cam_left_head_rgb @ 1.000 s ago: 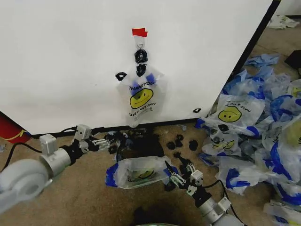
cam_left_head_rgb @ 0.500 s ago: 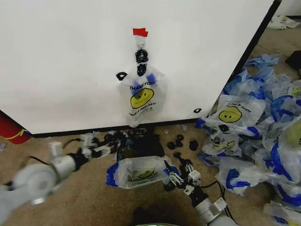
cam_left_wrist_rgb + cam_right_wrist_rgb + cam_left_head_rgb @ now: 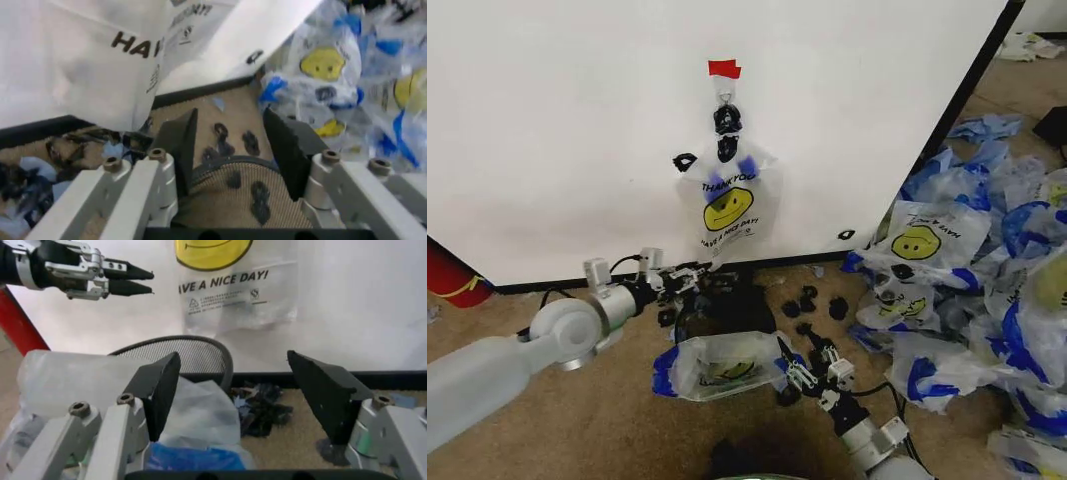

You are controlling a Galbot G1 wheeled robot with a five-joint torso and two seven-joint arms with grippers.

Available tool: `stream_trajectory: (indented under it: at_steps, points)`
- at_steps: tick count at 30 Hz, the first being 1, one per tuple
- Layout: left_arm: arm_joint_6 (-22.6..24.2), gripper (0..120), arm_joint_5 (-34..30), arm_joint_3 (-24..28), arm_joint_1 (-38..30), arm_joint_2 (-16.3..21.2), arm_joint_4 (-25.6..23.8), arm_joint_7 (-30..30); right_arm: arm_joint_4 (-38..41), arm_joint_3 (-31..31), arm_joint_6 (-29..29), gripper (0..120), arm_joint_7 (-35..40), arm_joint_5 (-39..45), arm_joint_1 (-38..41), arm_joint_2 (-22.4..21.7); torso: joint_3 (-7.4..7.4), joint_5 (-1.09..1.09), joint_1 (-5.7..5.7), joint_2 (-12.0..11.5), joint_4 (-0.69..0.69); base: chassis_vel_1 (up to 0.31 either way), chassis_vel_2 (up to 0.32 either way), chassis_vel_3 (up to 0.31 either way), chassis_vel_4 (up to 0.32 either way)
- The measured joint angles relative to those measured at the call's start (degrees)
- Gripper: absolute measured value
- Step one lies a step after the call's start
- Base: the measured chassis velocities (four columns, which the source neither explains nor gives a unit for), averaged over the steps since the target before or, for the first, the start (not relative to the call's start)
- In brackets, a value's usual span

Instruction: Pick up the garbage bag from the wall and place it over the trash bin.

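The garbage bag (image 3: 727, 205) hangs from a small hook under a strip of red tape (image 3: 724, 68) on the wall (image 3: 557, 130), at twelve o'clock from me. The trash bin (image 3: 727, 308) stands on the floor directly below it. My left pincer (image 3: 695, 274) hovers at about seven o'clock from the bag's bottom corner, its jaws apart with nothing between them. My right pincer (image 3: 789, 365) waits low at five o'clock from the bin, jaws spread and empty, beside another bag (image 3: 722, 364) draped over the bin's near rim. I judge the hanging bag feather-light, limp and slippery, liable to crumple or tear. The blue handles (image 3: 727, 160) near the hook look the surest hold. It reads "THANK YOU" above a yellow smiley and "HAVE A NICE DAY!" below.
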Motion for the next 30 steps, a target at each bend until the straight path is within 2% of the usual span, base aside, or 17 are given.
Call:
stream_trajectory:
  at_steps: [2,4,5,6,7,9,12,15,16,25,30]
  points:
    - [0.85,37,0.94,4.11,-4.24,-0.15,1.13,1.01,0.04,0.33,0.0,61,0.0,0.04,-0.06,-0.03,0.0,0.03,0.0,0.0,0.04,0.0,0.0,0.0,0.0]
    - [1.7,37,1.96,9.49,-9.08,-0.48,2.55,2.21,0.03,0.61,0.02,59,0.01,0.07,-0.23,0.06,0.0,0.0,0.0,0.0,0.01,0.0,0.0,0.0,0.0]
    - [1.7,37,1.96,9.49,-9.08,-0.48,2.55,2.21,0.03,0.61,0.02,59,0.01,0.07,-0.23,0.06,0.0,0.0,0.0,0.0,0.01,0.0,0.0,0.0,0.0]
    - [2.11,36,2.22,12.79,-11.77,-0.73,3.31,2.86,-0.02,0.68,0.05,58,0.0,0.07,-0.34,0.18,0.0,0.01,0.0,0.0,0.0,0.0,0.0,0.0,0.0]
    - [2.31,36,2.27,13.79,-12.63,-0.8,3.59,3.18,-0.03,0.68,0.06,58,0.0,0.07,-0.39,0.21,0.0,0.02,0.0,0.0,0.0,0.0,0.0,0.0,0.0]
    - [3.95,36,2.43,19.53,-17.98,-1.09,5.0,5.23,-0.08,0.76,0.13,57,-0.02,0.07,-0.5,0.4,0.0,0.0,0.0,0.0,0.0,0.0,0.0,0.0,0.0]
    - [4.56,35,2.63,21.64,-19.98,-1.18,5.41,6.01,-0.09,0.87,0.15,56,-0.04,0.07,-0.5,0.47,0.0,0.04,0.0,0.0,0.01,0.0,0.0,0.0,0.0]
    - [5.93,33,3.57,25.61,-24.02,-1.69,6.44,7.66,-0.13,1.21,0.22,55,-0.07,0.07,-0.54,0.56,0.0,-0.02,0.0,0.0,0.02,0.0,0.0,0.0,0.0]
    - [6.97,32,4.73,28.53,-27.1,-2.3,7.44,9.04,-0.21,1.35,0.37,55,-0.21,0.07,-0.75,0.62,0.0,0.03,0.0,0.0,0.01,0.0,0.0,0.0,0.0]
    - [10.8,32,9.78,35.95,-34.0,-3.64,10.24,15.16,-0.32,1.42,0.67,51,-0.53,0.03,-1.01,0.8,-0.01,0.0,0.0,0.0,0.01,0.0,0.0,0.0,0.0]
    - [11.44,27,12.49,37.55,-35.5,-4.4,11.93,17.17,-0.41,1.57,0.81,50,-0.76,-0.08,-1.25,0.88,0.0,0.01,0.0,0.0,0.01,0.0,0.0,0.0,0.0]
